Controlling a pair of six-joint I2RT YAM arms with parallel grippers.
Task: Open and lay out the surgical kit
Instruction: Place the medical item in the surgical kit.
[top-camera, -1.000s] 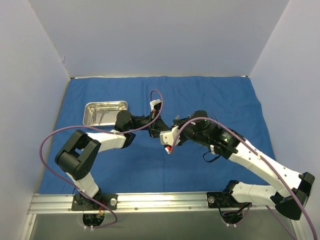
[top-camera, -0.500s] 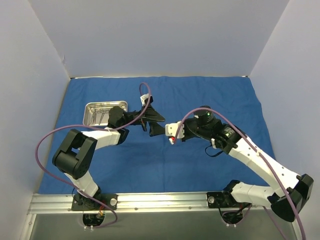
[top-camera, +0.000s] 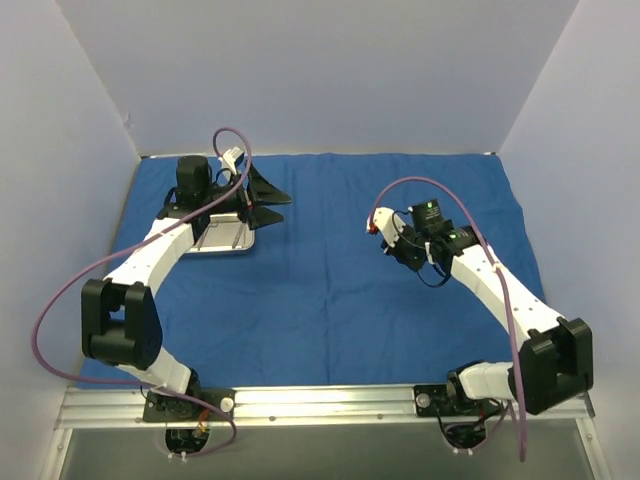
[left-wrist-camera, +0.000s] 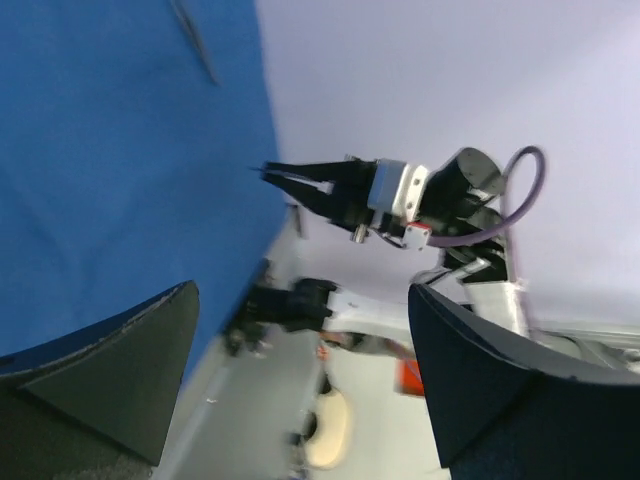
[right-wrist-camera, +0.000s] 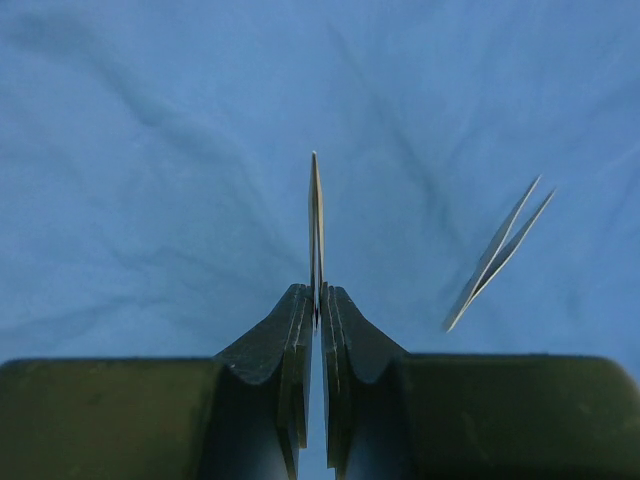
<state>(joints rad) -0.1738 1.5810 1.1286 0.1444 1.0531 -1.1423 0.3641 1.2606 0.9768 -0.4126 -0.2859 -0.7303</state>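
The blue cloth (top-camera: 320, 300) of the surgical kit lies spread over the table. The steel tray (top-camera: 238, 243) sits at the back left, half hidden under my left arm. My left gripper (top-camera: 285, 207) hovers just right of the tray, jaws wide open and empty; its fingers (left-wrist-camera: 110, 370) frame the left wrist view. My right gripper (top-camera: 388, 240) is at centre right, above the cloth. It is shut on a thin silver instrument (right-wrist-camera: 316, 230) that sticks straight out from the pads. Silver tweezers (right-wrist-camera: 497, 255) lie on the cloth to its right.
Another slim instrument (left-wrist-camera: 195, 45) lies on the cloth in the left wrist view, which also shows my right gripper (left-wrist-camera: 300, 180) from the side. White walls enclose the table at the back and sides. A metal rail (top-camera: 320, 405) runs along the near edge.
The two grippers met at the centre of the cloth. My left gripper has opened and swung back left over the tray. The right arm drew back to the right with the instrument.
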